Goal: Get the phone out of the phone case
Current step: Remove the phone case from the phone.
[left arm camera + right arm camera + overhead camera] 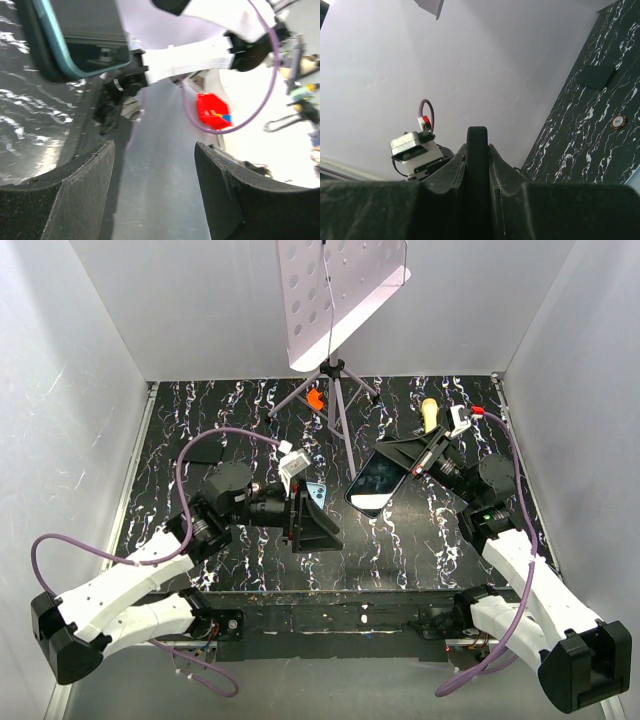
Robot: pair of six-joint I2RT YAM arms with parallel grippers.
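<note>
The phone (pixel 375 483), with a dark glossy screen, is held tilted above the table's middle. The light blue phone case lies apart on the table, so the phone is not in the case. My right gripper (pixel 398 458) is shut on its far end. In the right wrist view only a dark thin edge (pixel 476 145) shows between the shut jaws of the right gripper (pixel 476 150). My left gripper (pixel 312 520) is open and empty, just left of the phone and apart from it. It also shows in the left wrist view (pixel 154 170).
A tripod stand (pixel 338 400) with a perforated white board stands at the back middle, an orange piece (pixel 315 398) by its legs. A yellow-handled tool (pixel 429 412) lies back right. A small light blue piece (pixel 317 490) lies by the left fingers. White walls enclose the table.
</note>
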